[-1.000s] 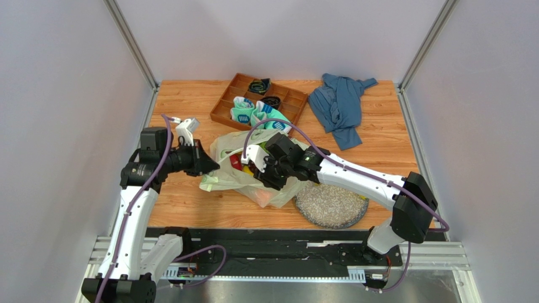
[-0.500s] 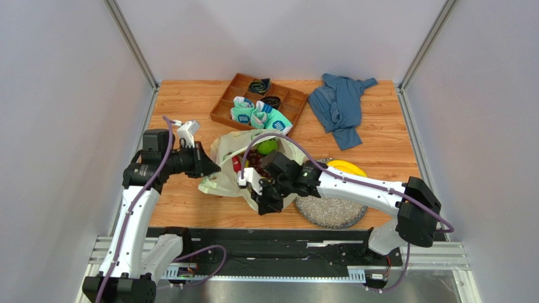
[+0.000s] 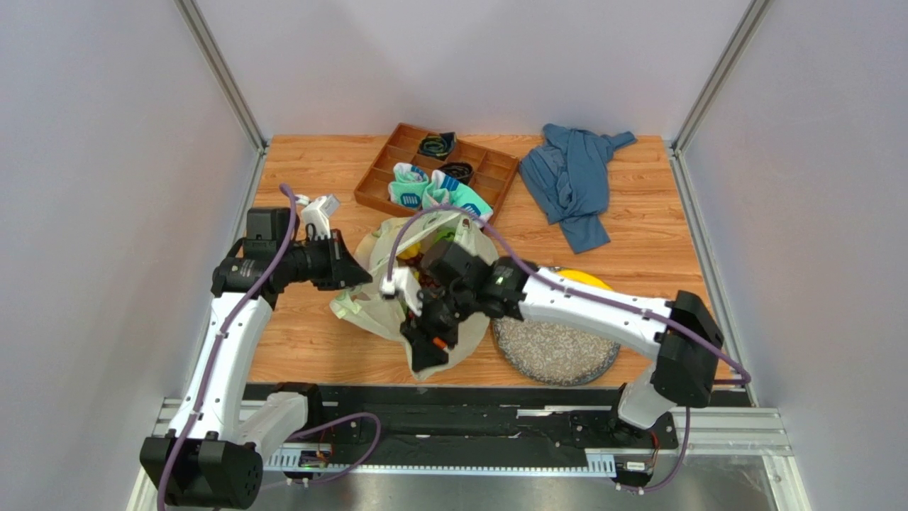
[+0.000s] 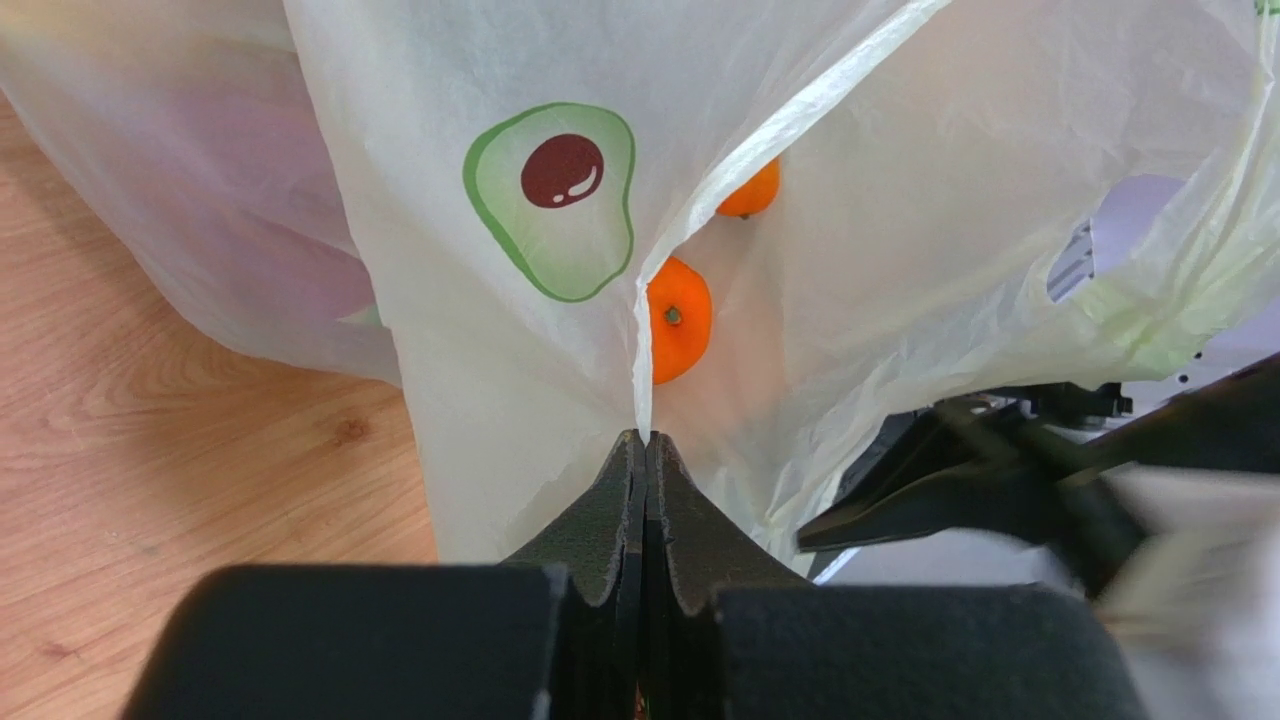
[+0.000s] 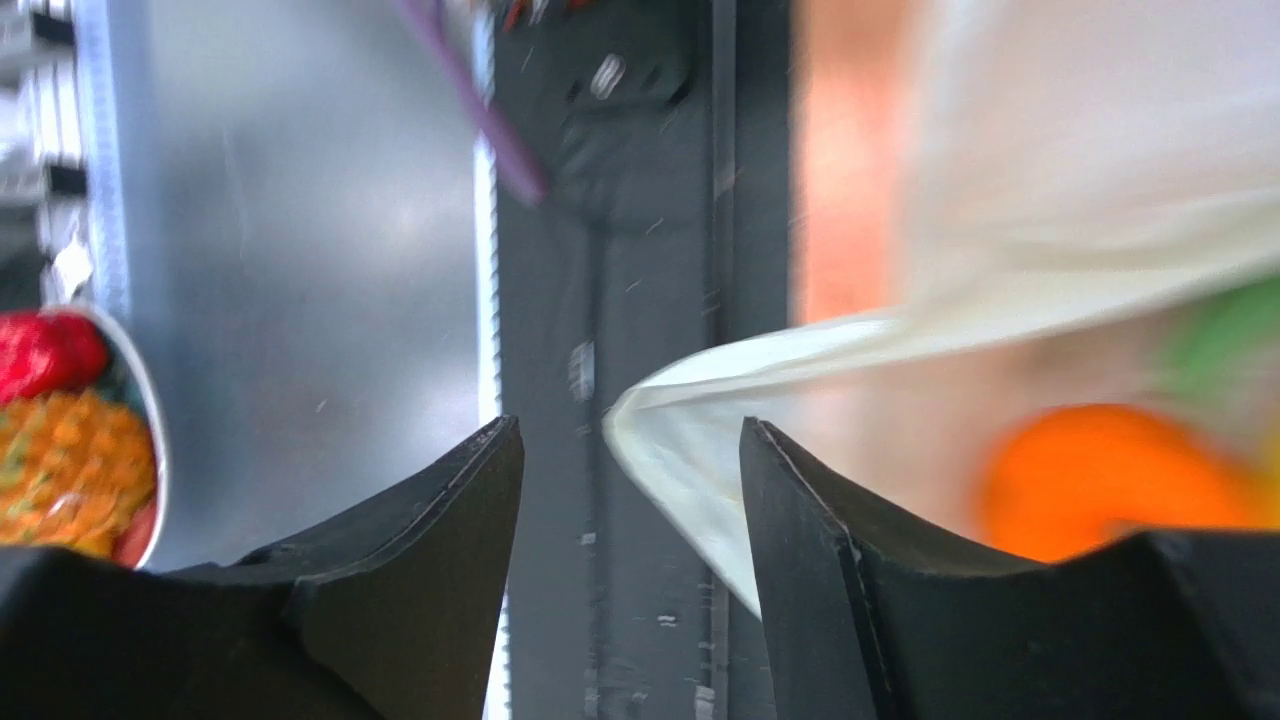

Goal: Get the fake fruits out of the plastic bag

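The pale yellow-green plastic bag point(image 3: 371, 307) lies crumpled mid-table, its near corner pulled toward the front edge. My left gripper point(image 3: 358, 276) is shut on the bag's rim point(image 4: 643, 405), beside an avocado print point(image 4: 550, 197). Through the opening, two orange fake fruits point(image 4: 679, 318) lie inside. My right gripper point(image 3: 418, 336) hangs over the bag's near corner with its jaws open. That corner point(image 5: 679, 444) lies loose between the fingers point(image 5: 451, 510), and a blurred orange fruit point(image 5: 1101, 480) shows in the bag's open mouth. A yellow banana point(image 3: 584, 280) rests at the far edge of a grey round mat point(image 3: 554, 349).
A brown divided tray point(image 3: 375, 181) with teal-white rolled socks point(image 3: 437, 194) stands at the back. A blue cloth point(image 3: 573, 176) lies at the back right. The black rail point(image 3: 469, 426) and metal ledge run along the near edge. A bowl of red and orange items point(image 5: 68, 450) shows at the left.
My right gripper came out of the bag's mouth toward the near edge, opening. The bag's near corner stretched toward the front. The banana on the mat came into view.
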Action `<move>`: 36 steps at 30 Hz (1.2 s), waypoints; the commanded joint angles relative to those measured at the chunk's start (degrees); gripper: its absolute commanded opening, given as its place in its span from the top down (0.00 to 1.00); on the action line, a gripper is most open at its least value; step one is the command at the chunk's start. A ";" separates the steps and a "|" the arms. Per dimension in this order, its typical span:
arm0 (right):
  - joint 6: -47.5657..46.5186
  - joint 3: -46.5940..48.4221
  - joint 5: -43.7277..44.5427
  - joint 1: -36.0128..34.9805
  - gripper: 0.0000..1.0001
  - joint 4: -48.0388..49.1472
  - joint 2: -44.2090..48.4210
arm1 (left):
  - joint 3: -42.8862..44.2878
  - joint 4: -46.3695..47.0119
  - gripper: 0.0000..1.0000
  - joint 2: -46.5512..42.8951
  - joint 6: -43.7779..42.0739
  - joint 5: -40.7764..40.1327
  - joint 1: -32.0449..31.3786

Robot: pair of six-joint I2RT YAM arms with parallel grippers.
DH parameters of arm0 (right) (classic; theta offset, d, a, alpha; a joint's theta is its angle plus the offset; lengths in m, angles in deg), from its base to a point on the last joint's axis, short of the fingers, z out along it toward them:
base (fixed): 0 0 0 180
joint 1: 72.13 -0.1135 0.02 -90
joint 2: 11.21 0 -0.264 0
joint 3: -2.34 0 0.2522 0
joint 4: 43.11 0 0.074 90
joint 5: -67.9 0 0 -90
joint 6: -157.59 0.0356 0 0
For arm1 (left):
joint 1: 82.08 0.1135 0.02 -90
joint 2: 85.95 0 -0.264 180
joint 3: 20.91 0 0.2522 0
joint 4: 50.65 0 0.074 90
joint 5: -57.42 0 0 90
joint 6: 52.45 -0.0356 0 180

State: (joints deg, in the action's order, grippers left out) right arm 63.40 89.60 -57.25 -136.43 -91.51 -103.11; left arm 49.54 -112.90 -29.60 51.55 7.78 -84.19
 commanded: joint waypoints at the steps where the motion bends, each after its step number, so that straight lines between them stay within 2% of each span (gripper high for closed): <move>1: -6.80 11.22 1.05 7.06 0.43 -5.80 6.38 | 2.99 -0.55 1.00 -1.78 -0.38 -0.02 0.44; 2: -6.89 11.15 1.58 7.68 0.43 -5.45 6.38 | 3.34 -0.73 1.00 -1.60 -0.55 0.16 0.44; 5: -7.76 8.44 9.13 7.87 0.57 -1.42 4.37 | 4.31 -0.56 1.00 -0.99 -0.82 0.33 0.44; 6: -8.03 7.72 11.32 7.87 0.64 0.42 3.66 | 4.48 -0.21 1.00 -0.90 -0.29 0.33 0.44; 9: -8.73 6.93 13.27 7.60 0.75 1.32 -0.03 | 4.66 1.03 1.00 -1.25 0.32 0.69 0.44; 11: -9.08 6.58 14.58 6.81 0.76 1.41 -1.44 | 4.22 2.25 1.00 -1.25 0.68 0.77 0.44; 13: -8.91 5.09 18.00 6.03 0.73 2.11 -2.58 | 3.44 3.66 1.00 -1.78 1.38 1.04 0.44; 14: -8.74 4.04 19.67 5.76 0.68 2.72 -2.58 | 3.17 4.01 1.00 -1.95 1.64 1.21 0.44; 15: -7.34 2.29 24.56 5.50 0.54 4.38 -2.58 | 2.99 4.28 1.00 -2.13 2.08 1.47 0.44; 17: -6.02 0.52 29.94 5.32 0.44 5.97 -2.50 | 2.64 4.28 1.00 -2.13 2.52 2.27 0.44; 20: -4.78 -1.42 31.82 5.41 0.36 6.95 -2.93 | 2.38 4.02 1.00 -2.13 2.61 2.88 0.44; 24: -3.73 -4.14 28.31 5.32 0.35 6.95 -4.25 | 1.41 4.02 1.00 -2.74 2.88 3.06 0.44; 32: -1.36 -5.03 29.17 5.14 0.29 8.26 -10.39 | 0.09 4.37 1.00 -3.45 2.96 2.62 0.44; 34: -1.61 -4.85 30.05 5.14 0.29 8.53 -11.72 | 0.18 4.28 1.00 -3.36 2.96 2.62 0.53; 36: -2.14 -4.59 33.12 5.14 0.35 9.40 -12.95 | 0.35 4.28 1.00 -3.10 2.96 2.71 0.53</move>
State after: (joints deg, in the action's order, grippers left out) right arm 60.89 84.48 -29.41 -130.94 -84.71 -112.51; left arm 49.67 -110.22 -31.98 53.95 9.22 -84.19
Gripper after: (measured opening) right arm 0.702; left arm 0.008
